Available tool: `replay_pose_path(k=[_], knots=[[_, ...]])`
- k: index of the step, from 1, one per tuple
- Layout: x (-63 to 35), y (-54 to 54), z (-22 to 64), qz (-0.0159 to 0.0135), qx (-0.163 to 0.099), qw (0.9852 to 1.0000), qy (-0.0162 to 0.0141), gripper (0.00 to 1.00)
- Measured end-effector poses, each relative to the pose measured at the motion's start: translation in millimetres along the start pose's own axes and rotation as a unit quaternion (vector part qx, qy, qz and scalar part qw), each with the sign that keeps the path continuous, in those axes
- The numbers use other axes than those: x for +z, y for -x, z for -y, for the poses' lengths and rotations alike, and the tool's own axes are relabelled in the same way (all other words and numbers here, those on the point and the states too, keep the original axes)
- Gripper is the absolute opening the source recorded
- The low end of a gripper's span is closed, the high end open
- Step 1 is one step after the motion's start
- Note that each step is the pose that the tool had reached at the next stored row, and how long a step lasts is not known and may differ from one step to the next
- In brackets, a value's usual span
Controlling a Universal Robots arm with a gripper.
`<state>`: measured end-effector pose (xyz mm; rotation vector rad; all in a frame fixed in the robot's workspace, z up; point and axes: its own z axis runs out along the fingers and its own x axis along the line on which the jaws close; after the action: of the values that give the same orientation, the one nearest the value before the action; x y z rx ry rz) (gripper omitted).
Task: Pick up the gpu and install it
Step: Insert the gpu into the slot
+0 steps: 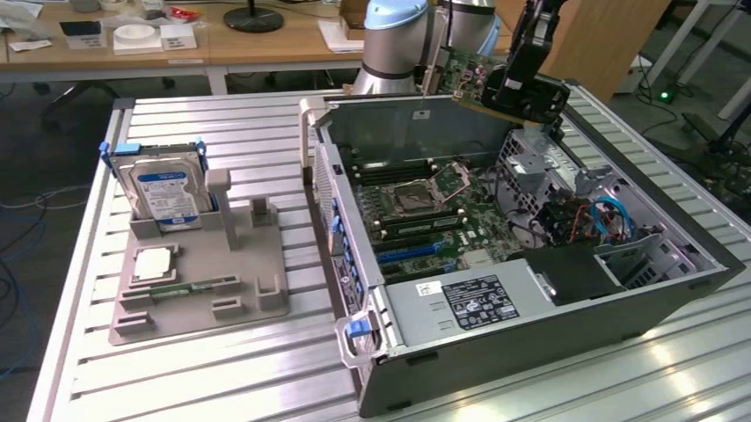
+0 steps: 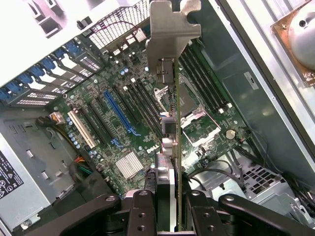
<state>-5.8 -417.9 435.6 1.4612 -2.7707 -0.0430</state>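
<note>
Am holding the gpu (image 2: pixel 178 147) in the end effector (image 2: pixel 170 204), jaws clamped on its two faces near one end. From the wrist the card is showing edge-on, thin as a blade, with its silver bracket (image 2: pixel 172 34) at the far end. It is hanging in the air above the case (image 1: pixel 470 369), over the end nearest the arm's base, touching nothing inside.

Inside the case, the motherboard (image 2: pixel 123 132) is lying open beneath the card. The long blue slot (image 2: pixel 119 115) is sitting off to one side of the card's line. The CPU socket (image 2: pixel 194 110) is sitting closer to that line. By my reading, the card is not yet lined up with any slot.

To do this step well, I am reckoning on:
- card edge parallel to the slot, no tilt
- bracket facing the case wall with the blue clips (image 2: pixel 49 64)
- clear of the cables (image 1: pixel 593 220) inside the case

Grip is looking square. Cannot tell how deep the jaws are biting.

Outside the case, on the exterior view's left, a hard drive (image 1: pixel 164 193) is standing upright in a grey fixture (image 1: pixel 200 290) on the table (image 1: pixel 176 387), well apart from the work.
</note>
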Motion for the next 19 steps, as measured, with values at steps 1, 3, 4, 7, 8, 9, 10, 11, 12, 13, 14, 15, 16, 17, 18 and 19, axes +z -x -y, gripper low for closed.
replay_pose_path(k=[1,3,4,7,8,9,10,11,12,13,14,15,16,17,18,19], knots=[[0.0,0.0,0.0,0.0,-0.001,1.0,0.0,0.28],[0.0,0.0,0.0,0.0,-0.002,1.0,0.0,0.28],[0.0,0.0,0.0,0.0,-0.002,1.0,0.0,0.28],[0.0,0.0,0.0,-0.0001,-0.004,1.0,0.0,0.28],[0.0,0.0,0.0,-0.0001,-0.004,1.0,0.0,0.28],[0.0,0.0,0.0,-0.0001,-0.005,1.0,0.0,0.28],[0.0,0.0,0.0,-0.0001,-0.005,1.0,0.0,0.28],[0.0,0.0,0.0,-0.0001,-0.006,1.0,0.0,0.28],[0.0,0.0,0.0,-0.0002,-0.006,1.0,0.0,0.28],[0.0,0.0,0.0,-0.0002,-0.007,1.0,0.0,0.28],[0.0,0.0,0.0,-0.0002,-0.007,1.0,0.0,0.28],[0.0,0.0,0.0,-0.0002,-0.008,1.0,0.0,0.28],[0.0,0.0,0.0,-0.0002,-0.008,1.0,0.0,0.28],[0.0,0.0,0.0,-0.0002,-0.009,1.0,0.0,0.28],[0.0,0.0,0.0,-0.0002,-0.009,1.0,0.0,0.28],[0.0,0.0,0.0,-0.0003,-0.01,1.0,0.0,0.28]])
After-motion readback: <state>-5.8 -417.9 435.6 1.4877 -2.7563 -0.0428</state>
